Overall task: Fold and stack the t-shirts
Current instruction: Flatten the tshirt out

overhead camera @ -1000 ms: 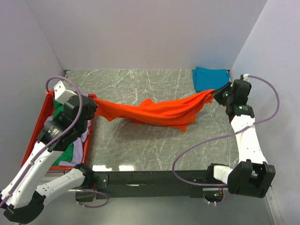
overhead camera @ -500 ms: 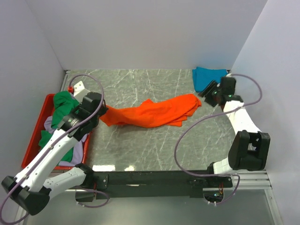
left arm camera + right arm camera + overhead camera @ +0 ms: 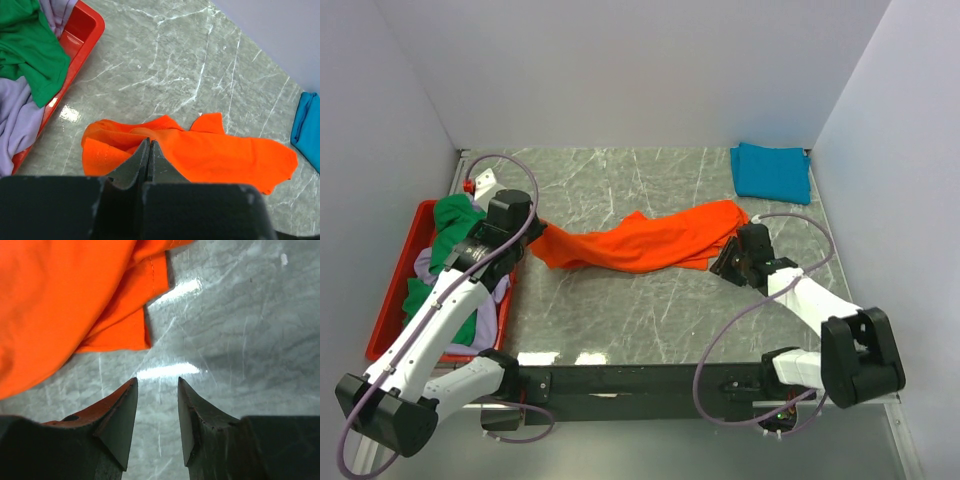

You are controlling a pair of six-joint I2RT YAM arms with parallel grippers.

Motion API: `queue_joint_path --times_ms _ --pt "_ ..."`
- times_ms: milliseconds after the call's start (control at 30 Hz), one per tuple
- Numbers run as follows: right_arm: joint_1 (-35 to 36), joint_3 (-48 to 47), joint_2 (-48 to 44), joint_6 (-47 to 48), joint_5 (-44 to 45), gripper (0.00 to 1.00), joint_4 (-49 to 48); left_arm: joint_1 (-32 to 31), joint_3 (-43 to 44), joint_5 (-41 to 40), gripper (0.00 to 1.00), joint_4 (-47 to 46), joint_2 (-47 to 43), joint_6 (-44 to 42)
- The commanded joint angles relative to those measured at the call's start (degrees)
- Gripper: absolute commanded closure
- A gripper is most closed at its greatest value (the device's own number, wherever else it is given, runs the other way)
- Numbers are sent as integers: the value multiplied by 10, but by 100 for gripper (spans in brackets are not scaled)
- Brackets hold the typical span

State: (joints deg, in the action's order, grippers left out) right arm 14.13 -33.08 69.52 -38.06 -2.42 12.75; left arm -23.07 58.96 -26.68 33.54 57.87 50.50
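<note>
Grey marble tabletop [image 3: 640, 320], with our bright orange cloth t-shirt [image 3: 640, 245] crumpled across its middle
Our left gripper [image 3: 149, 146] fingers are pressed together on the shirt's left end; our right gripper [image 3: 156, 390] fingers stand apart over bare marble just beside its right hem, holding nothing

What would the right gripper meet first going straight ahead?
Probably the orange t-shirt, its hem lying just ahead of the open right gripper; if angled down, the marble table first.
</note>
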Motion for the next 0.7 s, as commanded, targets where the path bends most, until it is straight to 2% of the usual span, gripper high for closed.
queue_joint_path --times_ms 0,267,667 --pt "10 -8 29 -7 15 55 -62 7 -2 20 99 -30 -7 -16" --pt "35 -38 112 -16 17 55 -87 25 -12 32 99 -37 -11 -22" --pt "52 -63 167 -25 46 56 -98 37 -20 47 100 -39 -14 -27"
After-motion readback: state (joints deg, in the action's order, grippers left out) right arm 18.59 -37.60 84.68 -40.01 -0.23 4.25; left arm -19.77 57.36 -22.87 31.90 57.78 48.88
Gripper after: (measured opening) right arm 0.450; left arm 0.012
